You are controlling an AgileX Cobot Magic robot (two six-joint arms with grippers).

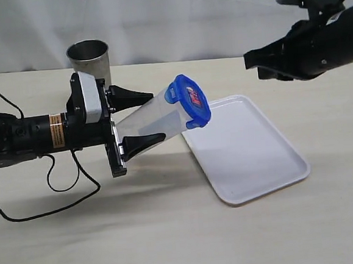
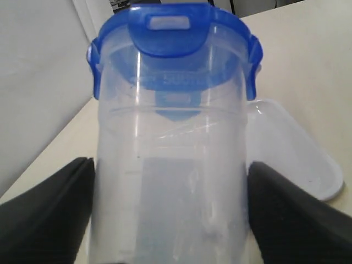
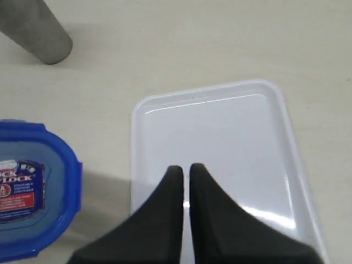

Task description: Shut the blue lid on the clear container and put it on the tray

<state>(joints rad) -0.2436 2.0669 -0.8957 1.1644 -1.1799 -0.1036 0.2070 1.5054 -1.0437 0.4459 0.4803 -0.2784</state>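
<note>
A: Left tool (image 1: 146, 118) – what is it doing?
B: Clamping the clear container (image 2: 170, 181) around its lower body and holding it tilted above the desk (image 1: 173, 242). The capped end is pointing right, over the tray's (image 1: 251, 150) left edge.
A: Blue lid (image 1: 189, 100)?
B: Sitting on the container's mouth.
A: Right tool (image 3: 186, 168)?
B: Hovering above the tray's far side with fingers pressing together, gripping nothing, well apart from the container. A metal tumbler (image 1: 88, 56) is standing far left.

The clear container (image 2: 170, 192) is hiding part of the tray (image 2: 297, 151); the right wrist view's edge is cutting the blue lid (image 3: 33, 220).
</note>
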